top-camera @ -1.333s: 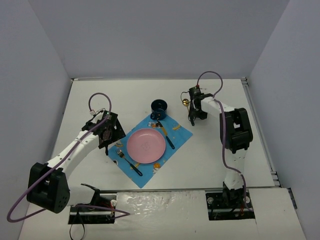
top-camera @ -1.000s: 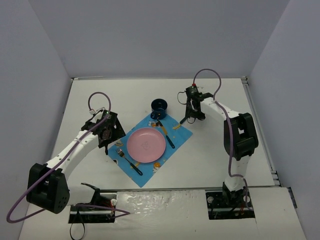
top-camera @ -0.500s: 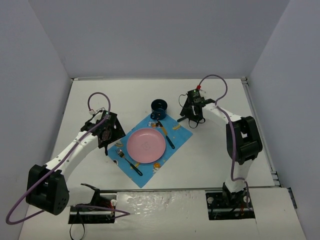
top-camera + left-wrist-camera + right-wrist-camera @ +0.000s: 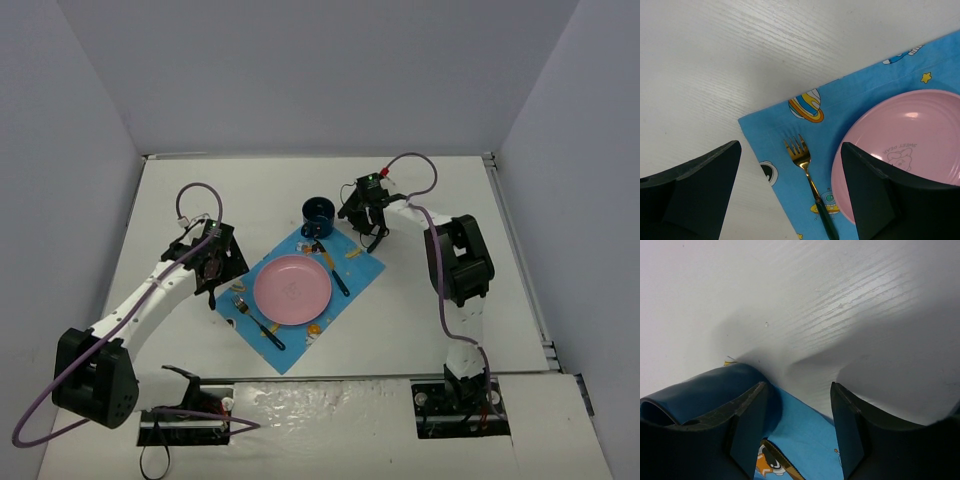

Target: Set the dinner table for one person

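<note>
Left gripper [image 4: 790, 150] was noted with jaws wide apart, nothing held. The fork [image 4: 799, 152] was seen below it in the gap between the fingers, lying on the blue mat [image 4: 770, 131]. The pink plate [image 4: 905, 140] was partly hidden behind one finger. Right gripper [image 4: 797, 390] was likewise spread and empty. The blue cup [image 4: 695, 390] was recorded just outside one finger, contact not resolvable. The table [image 4: 260, 190] was seen beneath both grippers.

We see the matte white dinner table [image 4: 250, 190] carrying a blue patterned mat [image 4: 365, 262] laid askew at its middle; a dark blue cup [image 4: 320, 212] stands at the mat's far corner
</note>
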